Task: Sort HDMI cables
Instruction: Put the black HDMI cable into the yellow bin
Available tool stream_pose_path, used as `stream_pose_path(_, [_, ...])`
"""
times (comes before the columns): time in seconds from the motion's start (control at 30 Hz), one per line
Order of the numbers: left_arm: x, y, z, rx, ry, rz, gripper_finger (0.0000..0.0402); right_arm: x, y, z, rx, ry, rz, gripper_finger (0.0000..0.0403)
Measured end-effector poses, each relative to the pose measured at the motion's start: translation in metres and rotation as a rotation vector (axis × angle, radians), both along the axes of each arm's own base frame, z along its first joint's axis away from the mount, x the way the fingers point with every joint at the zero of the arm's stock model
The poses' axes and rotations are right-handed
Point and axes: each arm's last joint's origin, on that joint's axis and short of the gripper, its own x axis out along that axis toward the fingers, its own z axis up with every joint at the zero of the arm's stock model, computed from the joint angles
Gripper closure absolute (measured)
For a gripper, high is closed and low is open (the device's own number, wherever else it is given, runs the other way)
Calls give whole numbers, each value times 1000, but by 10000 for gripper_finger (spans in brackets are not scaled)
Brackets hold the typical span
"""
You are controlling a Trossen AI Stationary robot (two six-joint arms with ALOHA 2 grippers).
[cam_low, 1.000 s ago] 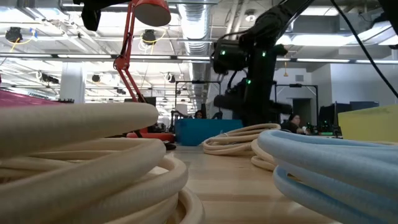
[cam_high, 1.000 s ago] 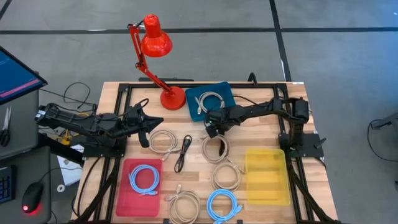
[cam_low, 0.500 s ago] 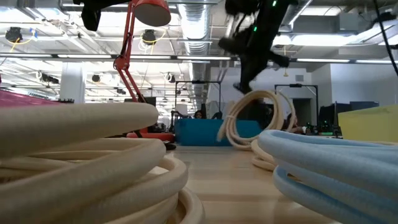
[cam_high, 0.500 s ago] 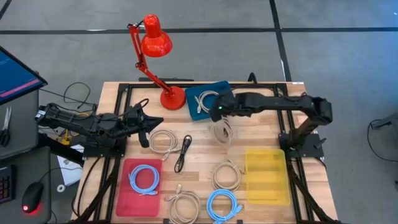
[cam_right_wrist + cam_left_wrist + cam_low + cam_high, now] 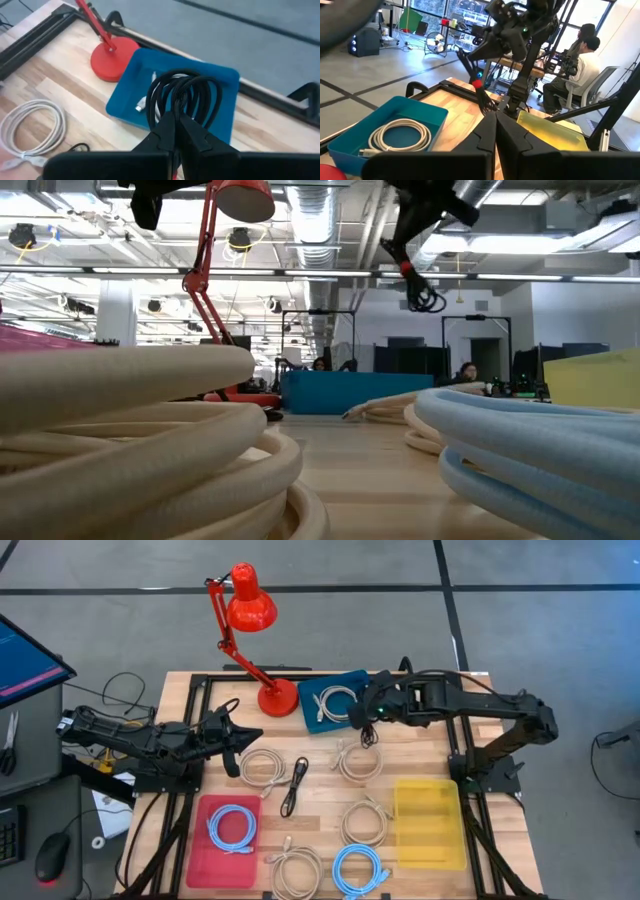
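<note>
The right gripper (image 5: 175,125) has its fingers closed on a black coil (image 5: 185,95). It appears to pinch just the bottom of the loops, though the contact itself is hidden. The coil hangs in front of the blue tray (image 5: 220,95), which sits at the middle of the worktop's far edge. The left gripper (image 5: 236,734) waits near the left edge, fingers shut on nothing.

These cables look light and limp. A coil lifted by one strand will likely sag or slip loose, so the better hold is across all the loops at once, or at the tie where they are bundled. The plug ends are the only stiff parts, and they could snag on a tray rim.

I count nine HDMI cables:
- **Beige-white, five:** a beige coil in the tray (image 5: 335,700), one left of centre (image 5: 262,765), one at centre (image 5: 358,762), one beside the yellow tray (image 5: 365,822) and one at the near edge (image 5: 297,868).
- **Light blue, two:** a light-blue coil (image 5: 232,827) lies in the red tray (image 5: 200,865) by the near-left corner, and another lies at the near edge (image 5: 358,870).
- **Black, two:** the held coil and a folded black bundle (image 5: 295,785) left of centre.

The yellow tray (image 5: 430,823), along the right edge, holds no cable.
</note>
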Motion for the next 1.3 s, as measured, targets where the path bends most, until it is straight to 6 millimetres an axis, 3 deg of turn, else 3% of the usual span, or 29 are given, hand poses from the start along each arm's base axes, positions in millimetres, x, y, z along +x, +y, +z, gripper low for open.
stream_pose_path(0.27, [0, 0, 0, 0, 0, 0, 394, -9, 11, 7, 25, 70, 12, 403])
stream_pose_path(0.8, [0, 0, 0, 0, 0, 0, 396, -56, 94, 3, 263, 238, -42, 403])
stream_pose_path(1.3, [0, 0, 0, 0, 0, 0, 395, -70, 143, -3, 411, 210, -30, 403])
